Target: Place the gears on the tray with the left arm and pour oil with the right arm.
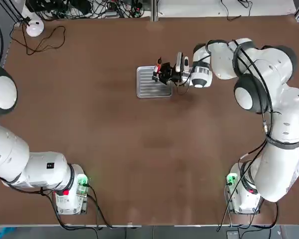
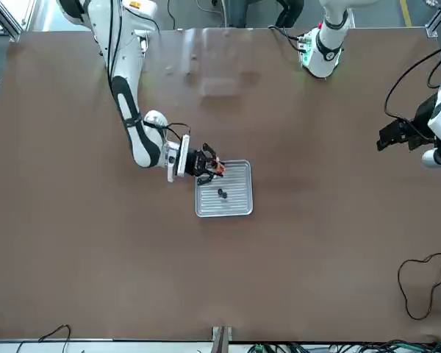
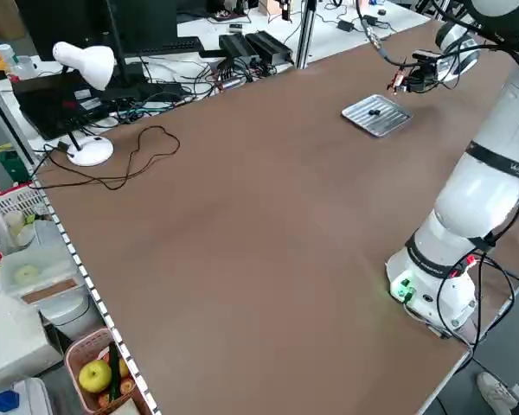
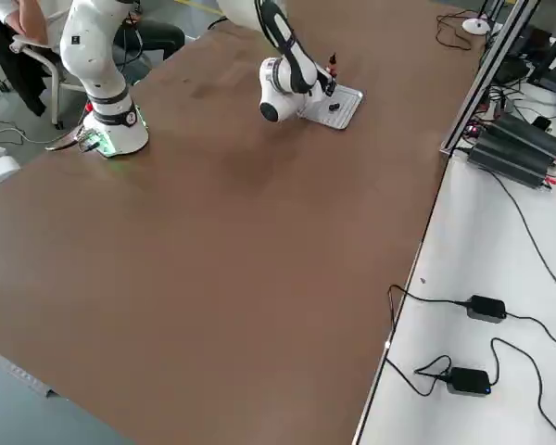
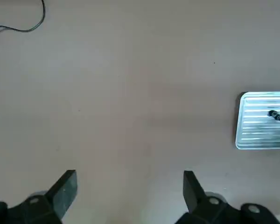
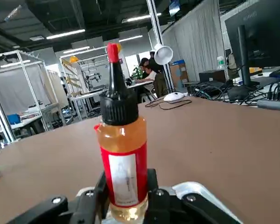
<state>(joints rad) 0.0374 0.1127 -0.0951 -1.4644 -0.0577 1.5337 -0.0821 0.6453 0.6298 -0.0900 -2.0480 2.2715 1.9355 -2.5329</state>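
Count one table [image 1: 114, 149], one tray [image 2: 242, 200], two little black gears [image 5: 275, 115], one oil bottle [image 6: 123, 140], two arms and two tools. Look right of the middle and toward the far side for the tray, flat on the table. Find both gears on it, close side by side, in the front view and the left wrist view. Can't find them in the top view, with the right tool [image 6: 127, 186] in the way.

Look to the right for the right tool too, up at the tray. Is squeezed around the oil bottle, holding it upright. Can't tell about the bottle touching the tray. Shows best in the right wrist view: black cap, red tip, red and white label, yellow-orange oil inside. Looks like just a tiny bit of red in the top view.

Look well to the left for the left tool [image 5: 130, 175], up over the table and well apart from the tray. Has let go of everything, with two fingers spread wide and nothing between. Is cut off in the top view, but can be seen in the front view.

See one long, loopy black cable [image 1: 45, 47] at the far left of the table. See one pink basket [image 3: 106, 372] with fruit in it, off the table, only in the left side view.
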